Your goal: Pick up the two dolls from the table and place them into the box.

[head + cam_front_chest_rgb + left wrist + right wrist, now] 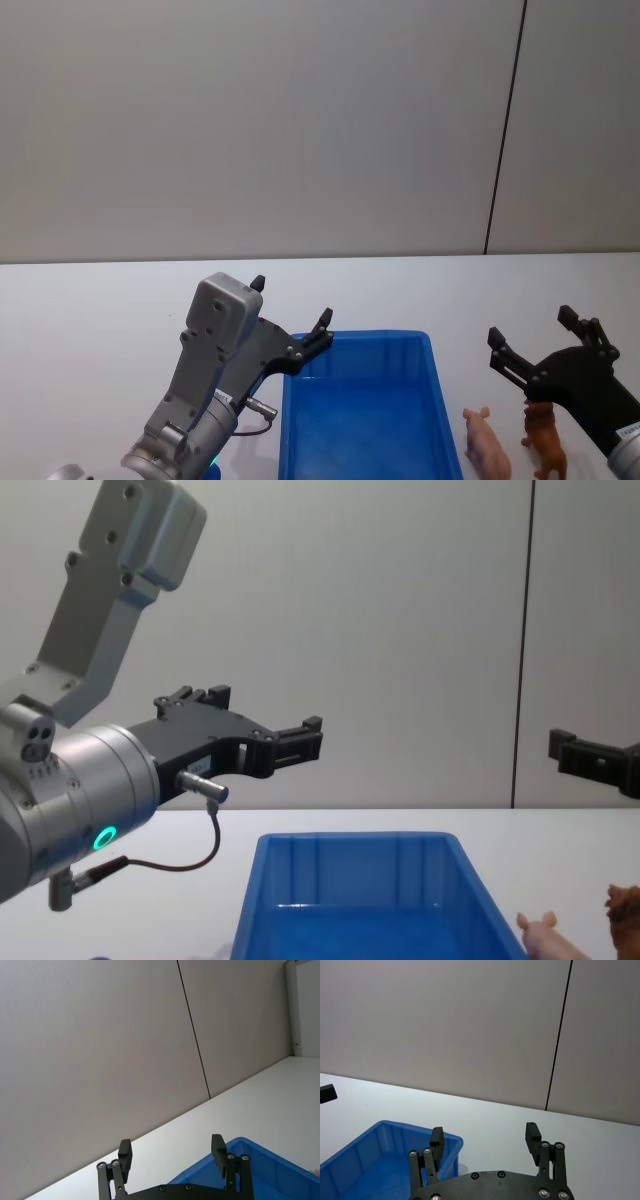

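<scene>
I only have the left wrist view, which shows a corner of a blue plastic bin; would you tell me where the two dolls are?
Observer: Both stand on the plain white tabletop, right of the bright blue rectangular plastic bin, outside it.
Operator: Which is nearer the bin?
Observer: The smooth pale-pink pig figure; the shaggy reddish-brown four-legged figure stands on its right.
Operator: My left gripper is open here; and the right one?
Observer: The right gripper is open, raised near the brown figure.

The near end of the blue box point(380, 336) runs off the bottom of my head view. My right hand point(531, 325) hides part of the brown doll point(546, 440). From my chest, the pink doll point(548, 940) is cut off below.
</scene>
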Available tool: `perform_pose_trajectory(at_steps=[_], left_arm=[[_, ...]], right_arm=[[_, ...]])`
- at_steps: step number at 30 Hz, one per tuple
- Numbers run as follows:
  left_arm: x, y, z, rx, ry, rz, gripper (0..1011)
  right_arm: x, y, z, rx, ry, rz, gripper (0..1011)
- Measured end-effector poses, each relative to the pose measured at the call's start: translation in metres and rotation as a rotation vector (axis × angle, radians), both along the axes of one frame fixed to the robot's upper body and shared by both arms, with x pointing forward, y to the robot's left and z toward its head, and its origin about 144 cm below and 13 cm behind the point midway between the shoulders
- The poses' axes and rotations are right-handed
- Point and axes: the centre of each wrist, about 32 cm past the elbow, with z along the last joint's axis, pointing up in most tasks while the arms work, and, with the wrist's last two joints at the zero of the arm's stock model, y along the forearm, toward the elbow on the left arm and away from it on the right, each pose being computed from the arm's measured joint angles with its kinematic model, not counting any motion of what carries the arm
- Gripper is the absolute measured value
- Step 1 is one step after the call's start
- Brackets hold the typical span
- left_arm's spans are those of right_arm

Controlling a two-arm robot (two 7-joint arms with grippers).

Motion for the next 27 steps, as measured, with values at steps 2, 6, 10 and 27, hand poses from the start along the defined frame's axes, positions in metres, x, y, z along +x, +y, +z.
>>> perform_pose_trajectory(at_steps=[2,6,10,27], left_arm=[[0.0,0.0,0.0,0.0,0.0,0.0,1001],[0.0,0.0,0.0,0.0,0.0,0.0,1001],[0.0,0.0,0.0,0.0,0.0,0.0,1001],[0.0,0.0,0.0,0.0,0.0,0.0,1001]], right_arm=[[0.0,0.0,0.0,0.0,0.0,0.0,1001],[0.0,0.0,0.0,0.0,0.0,0.0,1001],[0.0,0.0,0.0,0.0,0.0,0.0,1001],[0.0,0.0,0.0,0.0,0.0,0.0,1001]])
